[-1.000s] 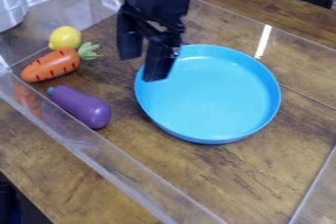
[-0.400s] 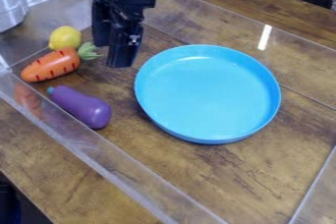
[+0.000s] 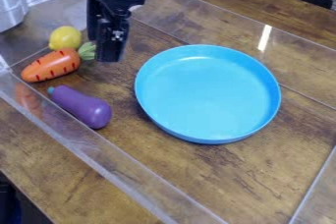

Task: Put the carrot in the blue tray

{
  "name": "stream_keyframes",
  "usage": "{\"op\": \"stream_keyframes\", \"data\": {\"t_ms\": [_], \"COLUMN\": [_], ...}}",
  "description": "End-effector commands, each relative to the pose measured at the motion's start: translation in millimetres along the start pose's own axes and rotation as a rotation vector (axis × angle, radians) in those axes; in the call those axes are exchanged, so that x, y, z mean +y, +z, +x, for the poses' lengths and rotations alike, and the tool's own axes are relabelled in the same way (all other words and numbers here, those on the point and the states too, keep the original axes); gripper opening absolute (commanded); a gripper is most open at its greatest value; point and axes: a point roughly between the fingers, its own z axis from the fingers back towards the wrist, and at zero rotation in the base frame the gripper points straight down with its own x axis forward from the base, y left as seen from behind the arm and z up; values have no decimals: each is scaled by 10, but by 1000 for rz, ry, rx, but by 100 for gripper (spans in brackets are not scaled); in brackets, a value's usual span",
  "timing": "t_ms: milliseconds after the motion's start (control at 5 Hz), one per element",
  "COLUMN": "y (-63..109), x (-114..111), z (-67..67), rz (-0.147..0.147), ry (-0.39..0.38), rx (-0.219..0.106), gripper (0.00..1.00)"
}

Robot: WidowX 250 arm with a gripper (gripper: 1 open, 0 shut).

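Wood grain spreads across the table beneath me. My black gripper hangs open beside the carrot, near its leafy top. From the carrot, the lemon sits just behind, the eggplant in front, and the blue tray beyond my gripper.

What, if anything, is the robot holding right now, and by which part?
Nothing is held: the pincer is by the leafy top of the carrot, whose orange body lies uncovered on the table.
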Motion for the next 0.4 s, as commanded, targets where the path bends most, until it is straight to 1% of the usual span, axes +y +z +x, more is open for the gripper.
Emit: {"op": "stream_keyframes", "data": {"t_ms": [0, 200], "y": [117, 108], "x": [165, 293], "z": [-54, -139], "rz": [47, 70], "ry": [-10, -37], "rx": [-37, -36], "gripper": [100, 100]}}
